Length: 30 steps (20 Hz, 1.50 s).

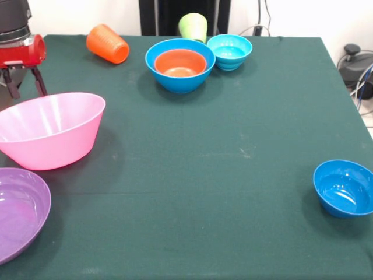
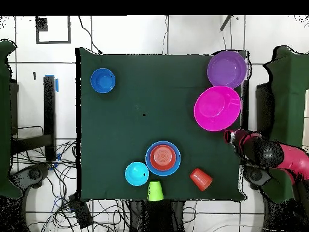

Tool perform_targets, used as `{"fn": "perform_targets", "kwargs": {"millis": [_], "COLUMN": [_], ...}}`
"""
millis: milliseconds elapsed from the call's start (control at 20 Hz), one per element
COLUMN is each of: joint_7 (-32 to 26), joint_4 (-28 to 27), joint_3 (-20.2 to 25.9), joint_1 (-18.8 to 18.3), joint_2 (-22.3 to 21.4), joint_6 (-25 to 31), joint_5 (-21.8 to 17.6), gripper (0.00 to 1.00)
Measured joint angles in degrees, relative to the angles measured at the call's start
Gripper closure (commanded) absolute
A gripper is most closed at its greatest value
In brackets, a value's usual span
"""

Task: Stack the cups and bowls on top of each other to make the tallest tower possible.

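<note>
My gripper (image 1: 24, 87) hangs at the far left, just behind the huge pink bowl (image 1: 49, 131), open and empty; in the overhead view it (image 2: 232, 136) is beside the pink bowl (image 2: 217, 108). The small orange bowl (image 1: 180, 63) sits nested in the medium blue bowl (image 1: 178, 84). The small cyan bowl (image 1: 229, 51) touches the blue bowl's side. The lime green cup (image 1: 193, 27) lies on its side behind them. The orange ribbed cup (image 1: 108, 44) lies on its side. The purple bowl (image 1: 17, 213) is at the near left. The dark blue bowl (image 1: 344, 188) is at the near right.
A dark green cloth covers the table (image 1: 221, 163). Overhead, the green cup (image 2: 156, 191) and orange cup (image 2: 201, 179) lie close to the bottom table edge. The purple bowl (image 2: 227, 68) overhangs the near left corner.
</note>
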Motion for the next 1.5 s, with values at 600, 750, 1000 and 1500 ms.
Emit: {"fn": "perform_targets", "kwargs": {"millis": [600,750,1000,1500], "joint_7": [-0.3,-0.9,-3.6,-8.5], "joint_4": [-2.5,-5.2,-10.5,-13.6], "joint_3": [0.0,0.0,0.2,0.6], "joint_1": [1.5,3.2,6.5,7.7], "joint_2": [1.5,3.1,6.1,8.6], "joint_6": [0.5,1.8,5.0,5.9], "joint_5": [0.0,0.0,0.0,0.0], "gripper": [0.0,0.0,0.0,0.0]}}
